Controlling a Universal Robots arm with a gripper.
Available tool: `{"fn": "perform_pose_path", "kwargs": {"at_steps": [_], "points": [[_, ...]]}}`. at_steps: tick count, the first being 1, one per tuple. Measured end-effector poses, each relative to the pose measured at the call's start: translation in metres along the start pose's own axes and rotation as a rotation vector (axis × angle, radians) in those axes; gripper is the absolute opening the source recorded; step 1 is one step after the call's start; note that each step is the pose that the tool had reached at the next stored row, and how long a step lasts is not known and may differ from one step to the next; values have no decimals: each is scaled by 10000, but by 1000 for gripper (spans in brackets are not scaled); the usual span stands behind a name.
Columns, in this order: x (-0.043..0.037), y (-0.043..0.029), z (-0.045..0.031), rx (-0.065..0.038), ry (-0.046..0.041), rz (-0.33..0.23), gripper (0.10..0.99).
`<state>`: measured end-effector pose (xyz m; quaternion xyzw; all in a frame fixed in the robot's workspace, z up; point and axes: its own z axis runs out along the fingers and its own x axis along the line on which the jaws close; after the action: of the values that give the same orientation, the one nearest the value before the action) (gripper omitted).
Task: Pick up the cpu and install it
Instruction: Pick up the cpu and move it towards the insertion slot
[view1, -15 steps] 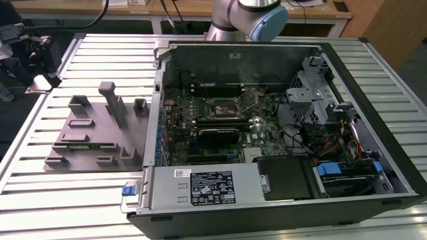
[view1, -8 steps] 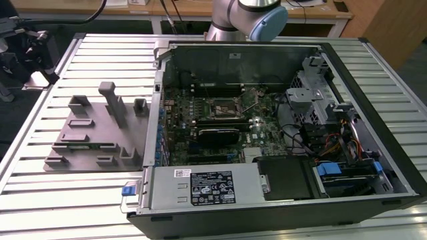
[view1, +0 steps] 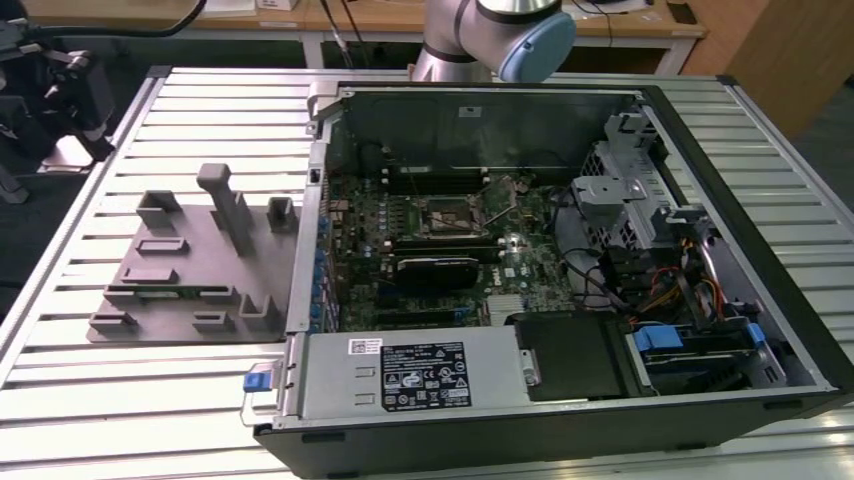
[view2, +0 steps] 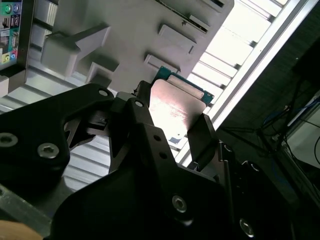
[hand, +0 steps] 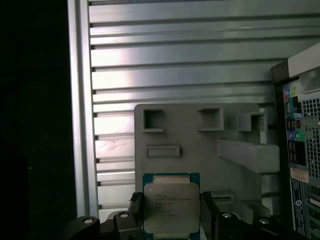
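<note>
First wrist view: our gripper (hand: 172, 212) pinches the cpu (hand: 171, 199) by two opposite edges, over the grey fixture (hand: 200, 142). We guess that's so the underside goes untouched.

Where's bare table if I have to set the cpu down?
Bare table slats lie nearer the camera than the grey fixture and beyond it, both on the exterior view's left of the computer case. Inside the case, motherboard and cables crowd everything.
</note>
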<state>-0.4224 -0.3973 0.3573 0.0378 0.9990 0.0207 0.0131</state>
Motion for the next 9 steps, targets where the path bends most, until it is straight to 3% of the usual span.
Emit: {"fn": "perform_pose_path", "kwargs": {"at_steps": [9], "points": [[-3,6,-124,0,1,0,541]]}}
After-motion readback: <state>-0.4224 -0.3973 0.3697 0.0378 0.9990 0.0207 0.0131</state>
